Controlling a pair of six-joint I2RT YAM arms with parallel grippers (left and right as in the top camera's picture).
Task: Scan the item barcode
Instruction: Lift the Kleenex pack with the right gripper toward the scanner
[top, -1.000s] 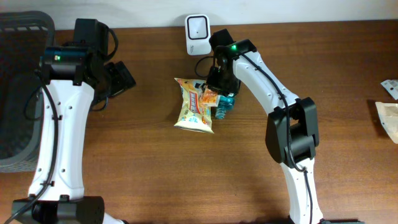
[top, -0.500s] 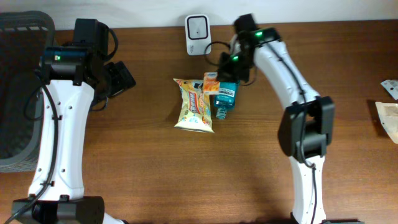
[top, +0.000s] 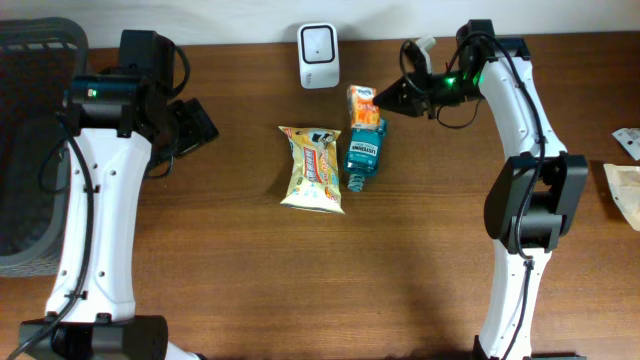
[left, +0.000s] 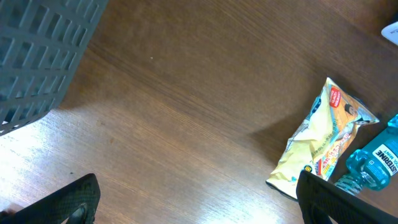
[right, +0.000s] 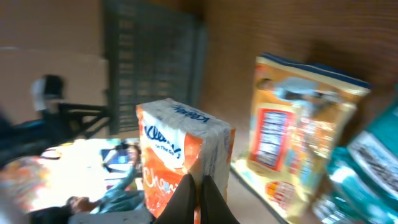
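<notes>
**First:** Where is the item to be scanned?

**Second:** An orange tissue pack (top: 362, 98) is held near the tabletop's far edge. The right gripper (top: 385, 100) is clamped tight on one end of it. The pack sits just right of the white scanner (top: 317, 43), probably so its barcode can be turned that way.

**First:** And the other arm?

**Second:** The left gripper (top: 192, 126) waits over the tabletop's left part, spread wide and holding nothing.
</notes>
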